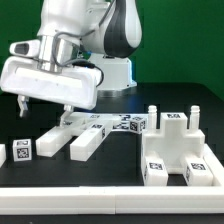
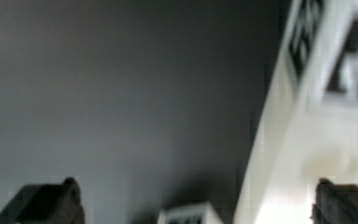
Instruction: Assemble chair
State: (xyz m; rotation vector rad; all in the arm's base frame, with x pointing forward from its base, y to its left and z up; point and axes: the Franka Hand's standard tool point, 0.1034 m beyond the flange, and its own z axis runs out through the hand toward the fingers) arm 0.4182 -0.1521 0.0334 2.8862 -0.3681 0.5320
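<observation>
The chair kit lies in loose white parts on the black table. The seat piece [image 1: 176, 152], with tags on its faces, stands at the exterior view's right. Two long leg bars [image 1: 47, 144] [image 1: 88, 143] lie in the middle, and a small tagged block [image 1: 22, 152] lies to their left. My gripper [image 1: 63, 112] hangs low over the far ends of the bars, open and holding nothing. In the wrist view the gripper [image 2: 194, 205] has both dark fingertips [image 2: 43, 203] wide apart. A blurred white tagged part [image 2: 309, 130] runs beside one finger, and a small white piece [image 2: 190, 213] shows between them.
The marker board [image 1: 118, 124] lies flat behind the bars. Two upright white pieces [image 1: 160, 118] [image 1: 196, 120] stand behind the seat. Another white part [image 1: 3, 155] sits at the exterior view's left edge. The robot base [image 1: 115, 70] stands at the back.
</observation>
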